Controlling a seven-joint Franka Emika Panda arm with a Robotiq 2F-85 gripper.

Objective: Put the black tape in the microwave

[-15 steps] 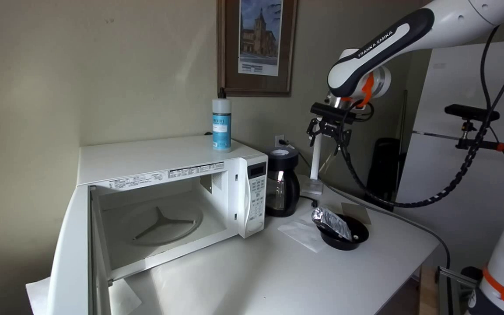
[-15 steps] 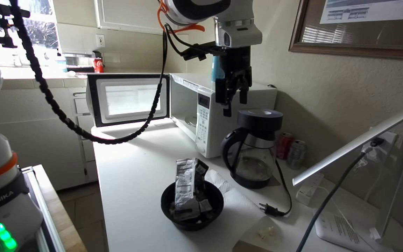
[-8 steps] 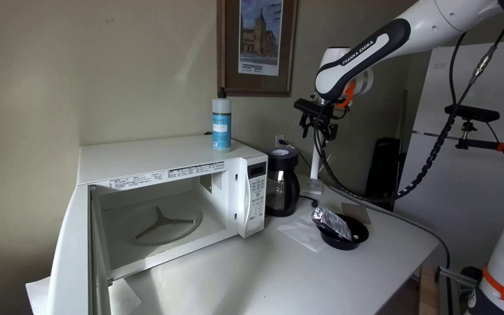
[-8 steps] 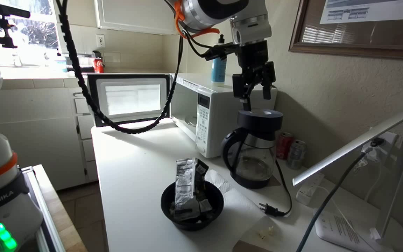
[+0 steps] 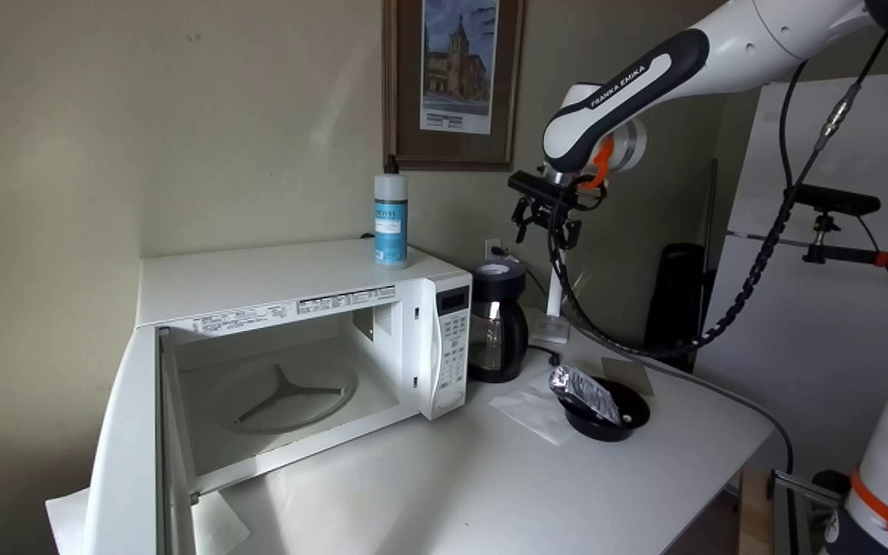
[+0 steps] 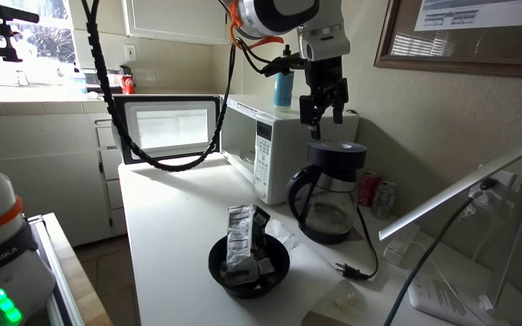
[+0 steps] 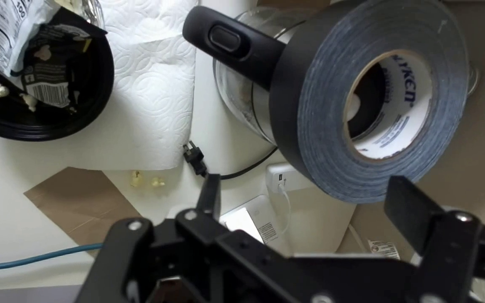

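"Where do we see the black tape (image 6: pixel 337 159)?"

"Lying flat on top of the coffee jug (image 6: pixel 324 201) in both exterior views, just beside the microwave (image 5: pixel 259 281), which stands open."

"And our jaws?"

"Spread apart, higher than the tape; in the wrist view one jaw overlaps its edge, though we can't quite tell how close."

"We also see a black bowl (image 5: pixel 598 430) on the tabletop (image 6: pixel 175 253)."

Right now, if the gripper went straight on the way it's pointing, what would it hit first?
Most likely the black tape on top of the coffee jug, below the gripper. In the wrist view the tape sits off-centre from the open fingers, so one may catch its rim; depth is unclear.
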